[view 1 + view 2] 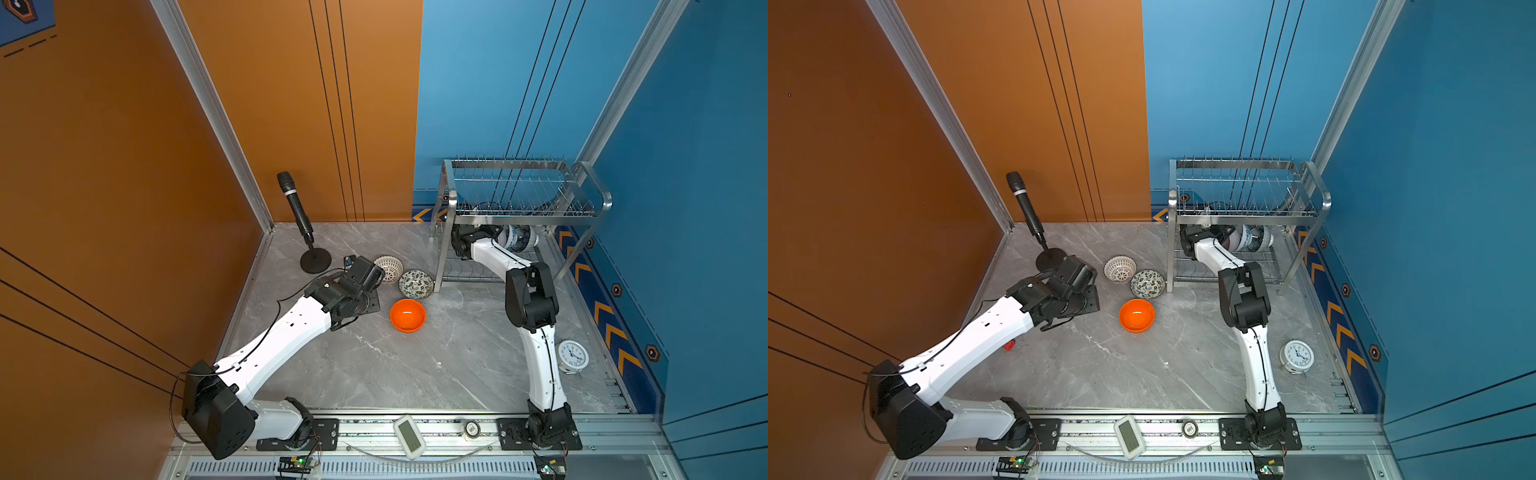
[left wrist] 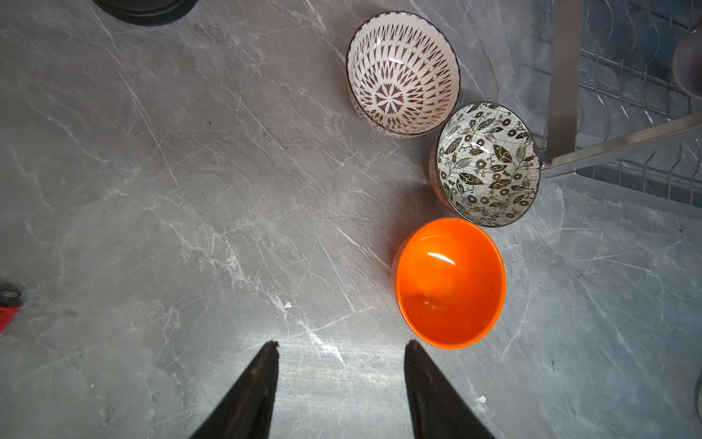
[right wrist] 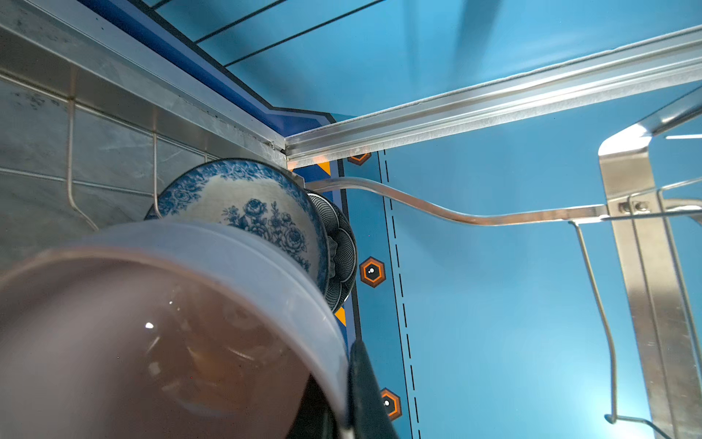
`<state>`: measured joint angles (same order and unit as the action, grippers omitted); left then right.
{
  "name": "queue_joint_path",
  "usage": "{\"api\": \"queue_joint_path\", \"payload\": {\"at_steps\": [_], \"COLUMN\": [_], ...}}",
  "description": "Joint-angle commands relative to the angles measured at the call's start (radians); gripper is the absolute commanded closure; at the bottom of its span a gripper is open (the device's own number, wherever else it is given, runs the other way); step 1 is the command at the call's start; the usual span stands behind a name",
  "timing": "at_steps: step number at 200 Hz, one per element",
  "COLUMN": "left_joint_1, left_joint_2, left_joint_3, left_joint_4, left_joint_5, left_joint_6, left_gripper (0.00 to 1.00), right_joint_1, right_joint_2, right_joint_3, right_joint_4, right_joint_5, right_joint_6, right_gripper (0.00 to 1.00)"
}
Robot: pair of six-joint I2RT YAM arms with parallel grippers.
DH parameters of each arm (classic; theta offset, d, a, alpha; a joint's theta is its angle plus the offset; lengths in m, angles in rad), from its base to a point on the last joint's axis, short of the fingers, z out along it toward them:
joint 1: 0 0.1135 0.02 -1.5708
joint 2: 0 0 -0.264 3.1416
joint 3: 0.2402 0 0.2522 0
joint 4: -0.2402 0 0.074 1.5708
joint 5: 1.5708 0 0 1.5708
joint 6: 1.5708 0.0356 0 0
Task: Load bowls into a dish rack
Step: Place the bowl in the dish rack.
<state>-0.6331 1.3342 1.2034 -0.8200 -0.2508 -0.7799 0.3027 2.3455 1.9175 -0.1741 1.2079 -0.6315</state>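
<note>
Three bowls [image 2: 450, 283] on table [image 2: 152, 190]; right hand [image 3: 343, 403] clamps lilac bowl [image 3: 212, 243].

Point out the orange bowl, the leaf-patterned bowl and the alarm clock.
orange bowl [image 1: 407, 314]: in a top view, inner floor.
leaf-patterned bowl [image 2: 488, 163]: left wrist view, inner floor.
alarm clock [image 1: 573, 354]: in a top view, dial.

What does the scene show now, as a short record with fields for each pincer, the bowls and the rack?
left pincer: open, empty, over the table near the orange bowl
right pincer: shut on the lilac bowl, inside the rack, lower tier
standing in lower tier: floral bowl, dark blue bowl, both on edge
on table, upright: orange bowl, leaf bowl, lattice bowl
upper tier: no bowls
</note>
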Motion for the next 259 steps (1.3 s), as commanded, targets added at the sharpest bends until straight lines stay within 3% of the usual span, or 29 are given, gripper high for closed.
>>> {"api": "queue_joint_path", "payload": {"at_steps": [1, 41, 107, 191, 259], "left_joint_1": [0.010, 0.011, 0.016, 0.022, 0.029], "left_joint_2": [0.015, 0.037, 0.079, 0.149, 0.195], "left_joint_3": [0.033, 0.047, 0.083, 0.150, 0.189], "left_joint_4": [-0.018, -0.019, -0.019, -0.019, -0.018], "left_joint_5": [-0.029, -0.033, -0.019, 0.000, 0.019], "left_joint_6": [-0.013, -0.018, -0.001, 0.032, 0.052], "left_gripper": [0.45, 0.45, 0.45, 0.45, 0.45], "right_joint_1": [-0.002, 0.001, 0.007, 0.002, 0.000], "right_joint_2": [-0.001, 0.045, 0.109, 0.176, 0.193], "right_joint_3": [0.055, 0.067, 0.090, 0.118, 0.121], "right_joint_4": [0.118, 0.280, 0.448, 0.578, 0.586], "right_joint_5": [0.034, 0.052, 0.081, 0.102, 0.102], "right_joint_6": [-0.066, -0.203, -0.321, -0.432, -0.441], "right_gripper": [1.00, 1.00, 1.00, 1.00, 1.00]}}
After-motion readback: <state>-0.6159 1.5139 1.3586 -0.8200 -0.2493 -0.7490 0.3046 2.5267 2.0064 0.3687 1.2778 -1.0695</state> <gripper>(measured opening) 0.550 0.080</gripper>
